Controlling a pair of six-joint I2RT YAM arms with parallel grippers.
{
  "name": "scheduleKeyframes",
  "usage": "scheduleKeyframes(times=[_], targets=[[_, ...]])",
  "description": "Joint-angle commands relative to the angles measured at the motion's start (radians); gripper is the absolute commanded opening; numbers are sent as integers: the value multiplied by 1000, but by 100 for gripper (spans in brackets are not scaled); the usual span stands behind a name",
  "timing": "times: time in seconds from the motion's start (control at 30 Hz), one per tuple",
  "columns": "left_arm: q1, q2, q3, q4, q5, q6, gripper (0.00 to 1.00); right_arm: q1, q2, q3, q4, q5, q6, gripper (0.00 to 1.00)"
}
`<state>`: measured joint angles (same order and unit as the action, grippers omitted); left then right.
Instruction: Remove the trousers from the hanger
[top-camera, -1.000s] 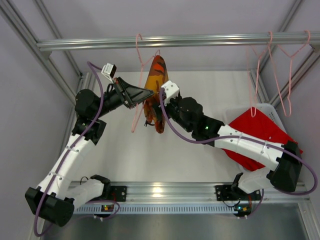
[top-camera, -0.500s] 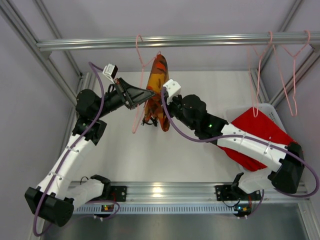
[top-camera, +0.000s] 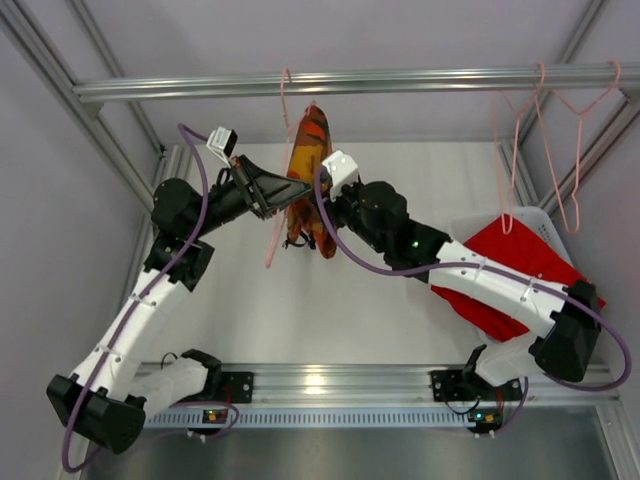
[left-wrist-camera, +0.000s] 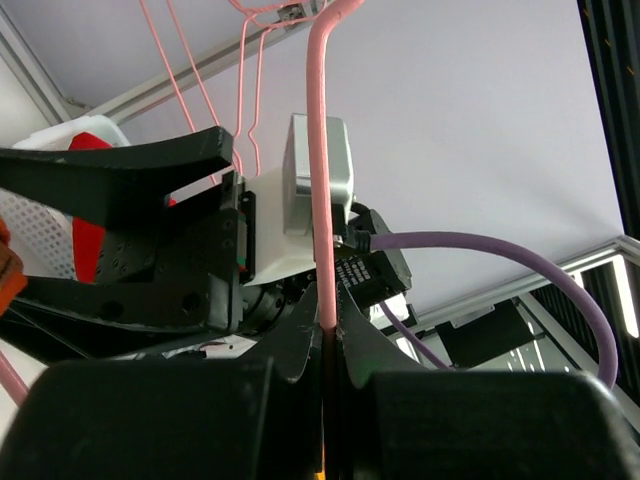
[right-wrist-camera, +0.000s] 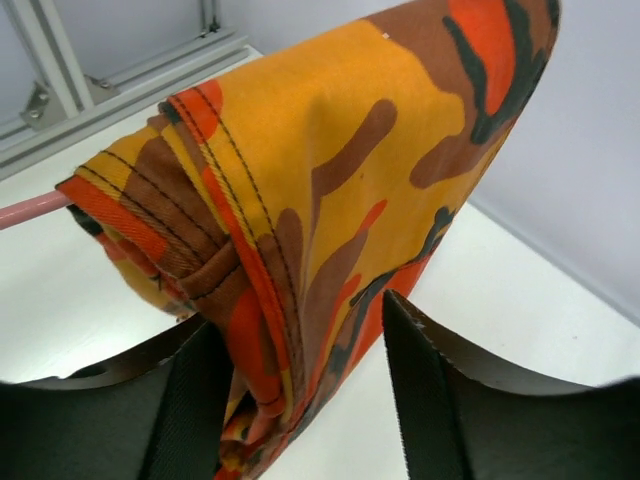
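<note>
Straddling the patterned trousers (right-wrist-camera: 350, 130), right gripper (right-wrist-camera: 300, 400) gapes, seen only by wrist camera; left gripper (left-wrist-camera: 328, 325) clamps the pink hanger (left-wrist-camera: 322, 150).

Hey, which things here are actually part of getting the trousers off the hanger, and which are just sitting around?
Part of the job: orange patterned trousers, the pink hanger carrying them, left gripper clamping that hanger, right gripper open around the trousers.
Just there: empty pink hangers, metal rail, red garment in the white basket.
</note>
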<state>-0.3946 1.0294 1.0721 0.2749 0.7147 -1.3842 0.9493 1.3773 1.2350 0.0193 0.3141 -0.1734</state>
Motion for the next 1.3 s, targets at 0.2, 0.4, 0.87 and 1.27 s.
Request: scheduleKeyframes(times=[0.2, 0.4, 0.87, 1.27], targets=[[-32, -51, 121, 155, 20, 36, 0, -95, 3, 27, 100, -180, 3, 18], [-35, -74, 97, 112, 11, 68, 0, -99, -67, 43, 62, -207, -23, 0], [-35, -95, -136, 47, -14, 142, 0, -81, -330, 213, -222, -340, -14, 0], [-35, -75, -259, -3, -29, 191, 0, -76, -373, 337, -280, -414, -99, 0]])
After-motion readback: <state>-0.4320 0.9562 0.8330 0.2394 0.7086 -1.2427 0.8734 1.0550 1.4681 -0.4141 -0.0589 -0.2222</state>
